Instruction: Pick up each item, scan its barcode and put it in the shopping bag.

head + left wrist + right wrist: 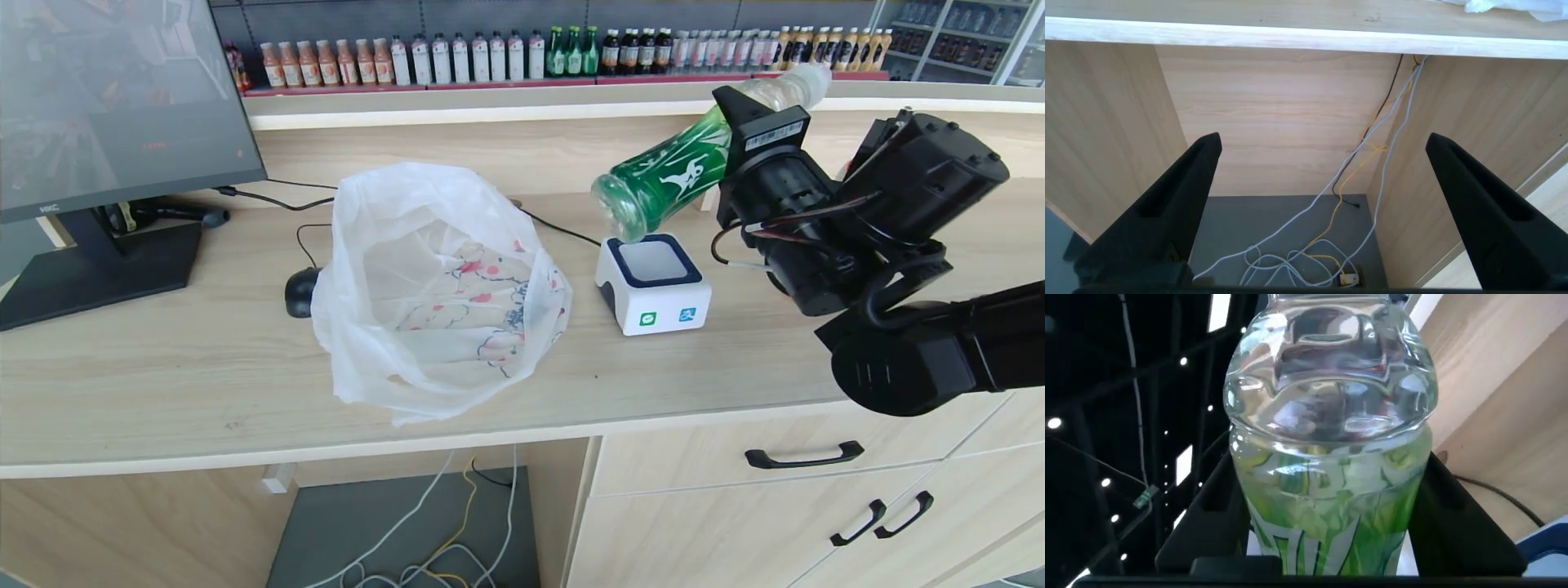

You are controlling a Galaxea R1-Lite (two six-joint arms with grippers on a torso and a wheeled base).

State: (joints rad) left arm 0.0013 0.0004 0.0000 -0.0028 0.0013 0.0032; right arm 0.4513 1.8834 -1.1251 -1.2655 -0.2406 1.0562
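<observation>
The wooden counter (163, 359) before you carries a white bag (441, 286) with its mouth open. Just beside it, on its right, is a small white scanner (651, 282). Your right pincer (747, 122) is clamped around a green bottle (665, 180). The bottle is tilted, with its bottom just above the scanner. Your left pincer (1323, 147) is spread wide and holds nothing. It is below the counter edge, facing some cables (1315, 245).

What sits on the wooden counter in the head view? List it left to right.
Black flat-screen monitor on its stand → black computer mouse → white translucent plastic shopping bag → white cube-shaped barcode scanner.
</observation>
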